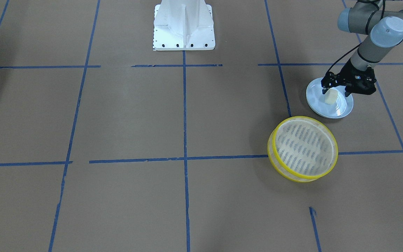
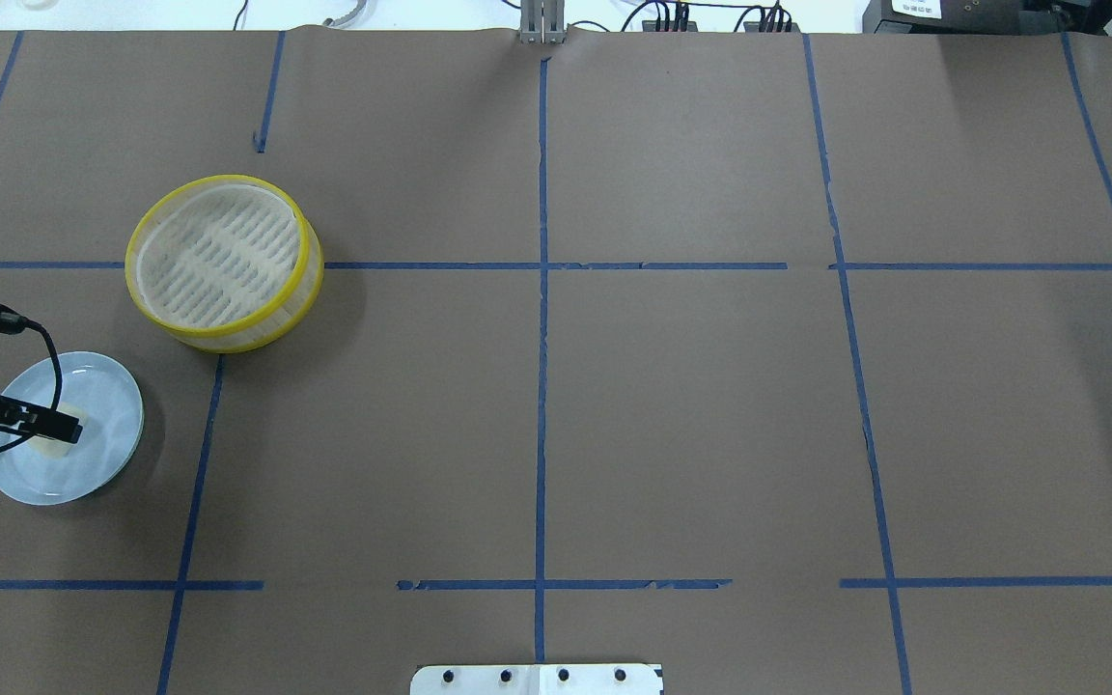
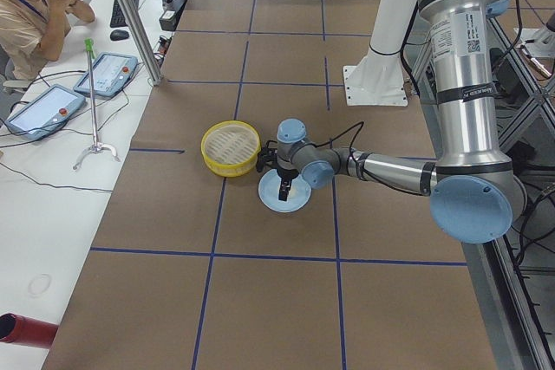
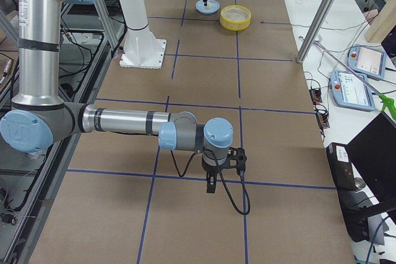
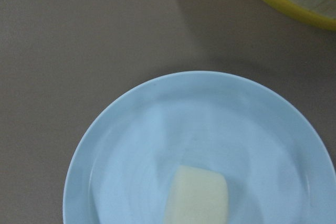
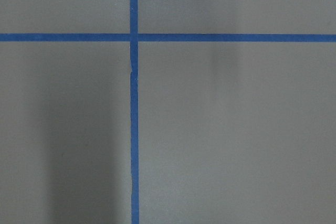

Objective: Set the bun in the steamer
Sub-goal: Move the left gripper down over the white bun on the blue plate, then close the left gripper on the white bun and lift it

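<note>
The left claw (image 1: 335, 93) hangs spread-fingered astride the bun (image 1: 331, 97) on the blue plate (image 1: 317, 107), the steamer (image 1: 303, 148) apart at the plate's seven o'clock in the front-facing view (the right claw (image 4: 211, 185) gapes wide).

- No word, number or brand can be read in any view.
- A white sticker (image 3: 459, 41) on the left arm's silver tube (image 3: 468, 106) shows a square code and print too small to read.
- A white label (image 2: 915, 8) on a black box (image 2: 961, 17) beyond the table is blurred.
</note>
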